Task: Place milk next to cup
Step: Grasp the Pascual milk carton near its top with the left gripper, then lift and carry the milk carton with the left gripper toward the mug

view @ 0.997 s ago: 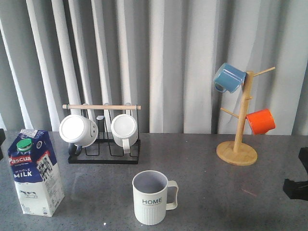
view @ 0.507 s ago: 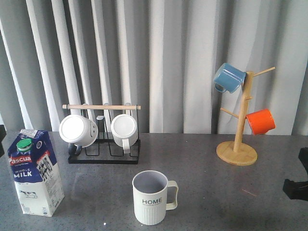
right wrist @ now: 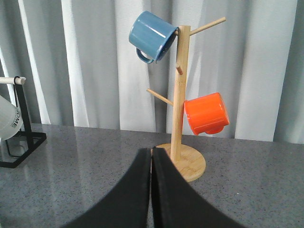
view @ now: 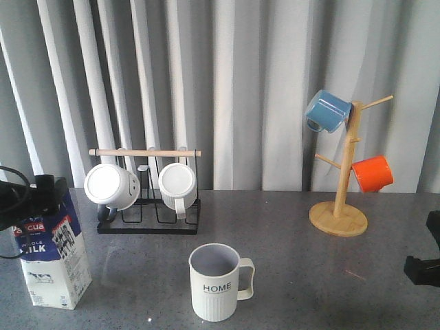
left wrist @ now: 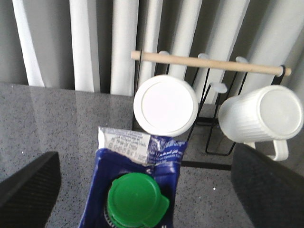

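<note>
The milk point(view: 53, 260), a tall blue-and-white carton, stands upright at the front left of the table. My left gripper point(view: 36, 191) is at the carton's top and hides its green cap in the front view. In the left wrist view the green cap point(left wrist: 136, 199) lies between my left gripper's point(left wrist: 147, 183) wide-open fingers point(left wrist: 28, 190), which do not touch the carton. The cup point(view: 217, 281), a ribbed cream mug marked "HOME", stands at the front centre, well right of the milk. My right gripper point(view: 422, 268) point(right wrist: 152, 159) is shut and empty at the right edge.
A black wire rack point(view: 148, 187) with a wooden bar holds two white mugs behind the milk and also shows in the left wrist view point(left wrist: 209, 64). A wooden mug tree point(view: 338, 206) at the back right carries a blue mug point(view: 326, 111) and an orange mug point(view: 372, 173). Curtains hang behind.
My left gripper has come in from the left edge to the top of the milk carton, covering its cap in the front view. The carton, cup and right arm have not moved.
</note>
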Motion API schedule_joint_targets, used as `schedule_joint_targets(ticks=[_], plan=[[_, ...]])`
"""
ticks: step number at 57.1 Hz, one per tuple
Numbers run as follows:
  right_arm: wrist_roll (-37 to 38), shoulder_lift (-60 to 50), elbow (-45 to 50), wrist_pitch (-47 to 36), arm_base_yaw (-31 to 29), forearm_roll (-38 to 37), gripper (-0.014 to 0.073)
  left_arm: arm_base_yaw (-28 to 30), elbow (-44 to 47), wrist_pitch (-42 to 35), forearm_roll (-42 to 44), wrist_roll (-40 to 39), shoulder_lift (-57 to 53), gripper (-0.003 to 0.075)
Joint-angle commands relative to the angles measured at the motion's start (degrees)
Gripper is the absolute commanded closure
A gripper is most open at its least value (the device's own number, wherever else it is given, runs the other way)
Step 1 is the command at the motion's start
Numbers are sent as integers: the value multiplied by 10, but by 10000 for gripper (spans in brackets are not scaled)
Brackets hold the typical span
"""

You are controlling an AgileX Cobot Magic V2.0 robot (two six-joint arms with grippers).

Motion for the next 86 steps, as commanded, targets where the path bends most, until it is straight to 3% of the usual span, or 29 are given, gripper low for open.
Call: schedule_joint_targets(ticks=[1, 14, 19, 23, 27, 33, 40, 76, 80, 86], plan=[[1, -10, -15, -39, -4, -2, 602, -2, -20, -48, -2, -6, 7, 0], [1, -10, -15, -39, -4, -2, 602, -2, -20, -59, -2, -6, 70, 10], [1, -10, -15, -39, -4, -2, 602, -2, -20, -65, -2, -7, 85, 55], [1, -10, -15, -39, -4, -2, 602, -2, -20, -73, -2, -7, 89, 154], [1, -10, -15, -39, -4, -2, 602, -2, -20, -78, -2, -8, 90, 307], [1, -10, -15, -39, -4, -2, 602, -2, -20, -80, -2, -57, 88, 526], [1, -10, -15, -39, -4, -2, 602, -2, -20, -71, -2, -93, 82, 727], [1, -10, -15, -39, -4, -2, 602, -10, -22, -36, -2, -88, 63, 727], [1, -10, -15, -39, -4, -2, 602, -30, -22, -33, -8, -61, 53, 727], [1, -10, -15, -39, -4, -2, 602, -71, -22, -35, -89, 35, 38, 727]])
